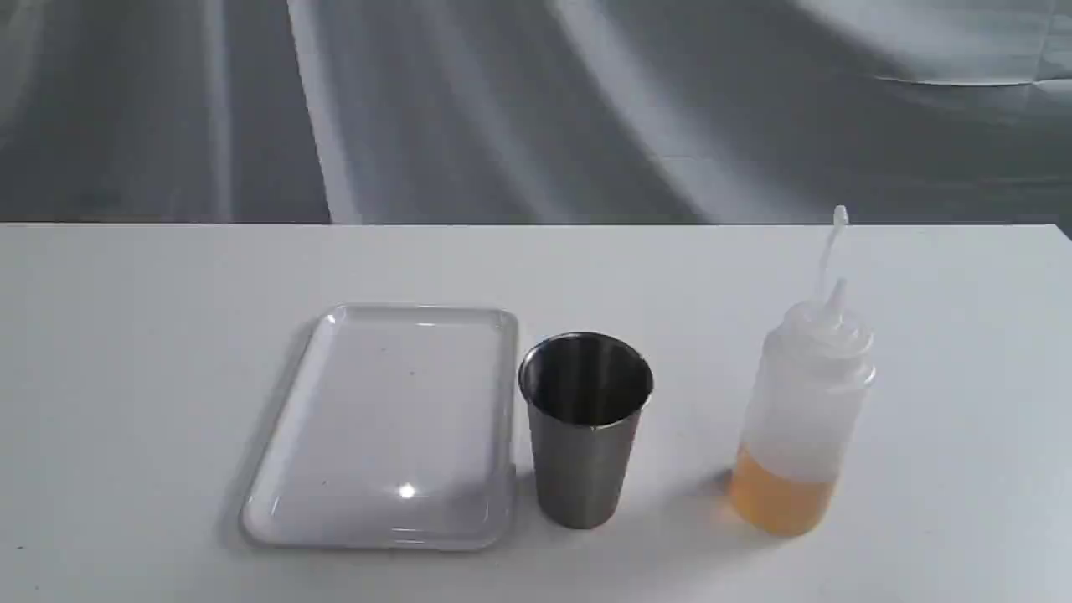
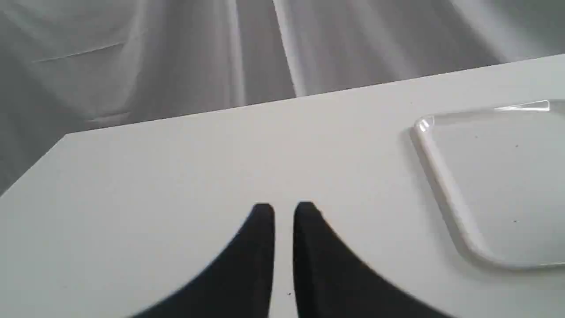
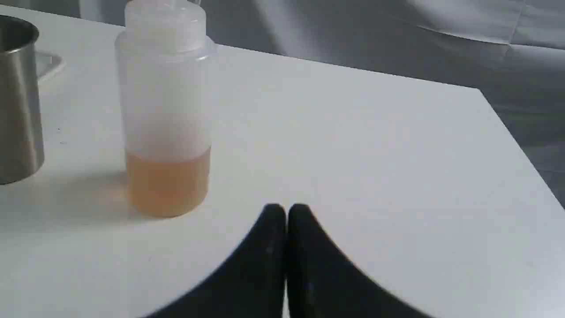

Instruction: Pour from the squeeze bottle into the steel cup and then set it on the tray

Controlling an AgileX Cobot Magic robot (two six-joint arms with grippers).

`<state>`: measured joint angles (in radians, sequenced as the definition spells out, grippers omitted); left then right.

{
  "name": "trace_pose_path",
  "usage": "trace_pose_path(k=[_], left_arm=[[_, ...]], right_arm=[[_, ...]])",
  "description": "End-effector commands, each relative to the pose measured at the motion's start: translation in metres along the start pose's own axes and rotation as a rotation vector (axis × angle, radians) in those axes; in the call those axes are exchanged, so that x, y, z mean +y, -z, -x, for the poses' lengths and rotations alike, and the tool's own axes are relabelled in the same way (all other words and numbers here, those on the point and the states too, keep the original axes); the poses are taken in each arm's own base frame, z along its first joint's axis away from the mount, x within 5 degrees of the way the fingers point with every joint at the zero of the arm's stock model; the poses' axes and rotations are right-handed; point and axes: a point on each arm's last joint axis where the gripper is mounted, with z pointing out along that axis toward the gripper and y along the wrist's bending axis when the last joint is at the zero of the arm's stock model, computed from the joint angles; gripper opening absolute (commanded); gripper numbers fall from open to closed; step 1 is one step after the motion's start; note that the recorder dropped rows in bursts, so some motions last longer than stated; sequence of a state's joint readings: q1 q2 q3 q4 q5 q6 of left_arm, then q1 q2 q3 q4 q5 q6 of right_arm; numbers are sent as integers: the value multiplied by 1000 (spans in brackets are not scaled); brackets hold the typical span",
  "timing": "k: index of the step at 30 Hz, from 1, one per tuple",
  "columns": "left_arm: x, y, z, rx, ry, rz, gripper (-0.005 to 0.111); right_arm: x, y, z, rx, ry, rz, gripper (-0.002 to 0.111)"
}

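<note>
The squeeze bottle (image 1: 800,419) stands upright on the right of the white table, with amber liquid in its lower part and its cap strap sticking up. The steel cup (image 1: 584,427) stands upright to its left, right beside the tray (image 1: 389,427), which lies flat with nothing on it. My right gripper (image 3: 287,210) is shut with nothing in it, well above the table a short way from the squeeze bottle (image 3: 165,123); the steel cup (image 3: 17,101) is beyond. My left gripper (image 2: 284,210) holds nothing, its fingers nearly together, and sits off one side of the tray (image 2: 494,176).
The white table (image 1: 126,377) ends at a far edge against a grey draped cloth (image 1: 536,109). The table's corner (image 3: 481,90) shows in the right wrist view. Neither arm shows in the exterior view.
</note>
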<state>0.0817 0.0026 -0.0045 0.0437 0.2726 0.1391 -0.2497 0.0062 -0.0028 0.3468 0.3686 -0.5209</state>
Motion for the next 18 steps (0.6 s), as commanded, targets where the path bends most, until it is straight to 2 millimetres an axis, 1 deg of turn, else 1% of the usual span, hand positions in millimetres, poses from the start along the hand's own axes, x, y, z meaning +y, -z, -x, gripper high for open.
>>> trace_pose_path(k=[1,14,18], left_arm=[[0,0,-1,-5,2,1,8],[0,0,-1,-5,2,1,8],[0,0,-1,-5,2,1,8]], right_arm=[[-1,0,1,-19,-6,-19,0],[-1,0,2,-27,-12,-21,0],[-1,0,5,-66,-82,-14,0]])
